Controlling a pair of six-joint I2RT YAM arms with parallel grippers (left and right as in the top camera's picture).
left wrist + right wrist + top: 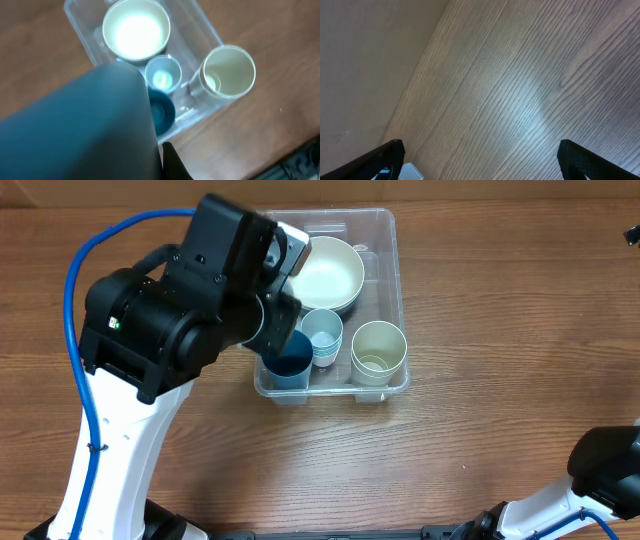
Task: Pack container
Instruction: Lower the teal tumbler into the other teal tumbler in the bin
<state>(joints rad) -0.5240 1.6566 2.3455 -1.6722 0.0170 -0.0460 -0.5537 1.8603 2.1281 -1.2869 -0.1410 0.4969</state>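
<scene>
At left, hanging with the left gripper [162,150] straight above the near-left corner of the container [396,290], jaws masked by a teal blur [75,130]: grip impossible to tell. Mid-table, lies with its long axis running away from the robot. Far right, idling with the right gripper [480,147] spread wide, empty, well apart.

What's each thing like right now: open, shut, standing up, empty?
container: lidless, holding several dishes.
cream bowl: upright, empty.
light blue cup: upright, empty.
dark blue cup: upright, partly hidden.
cream cup: upright.
left gripper: grip hidden behind a teal blur.
right gripper: open, empty.
</scene>
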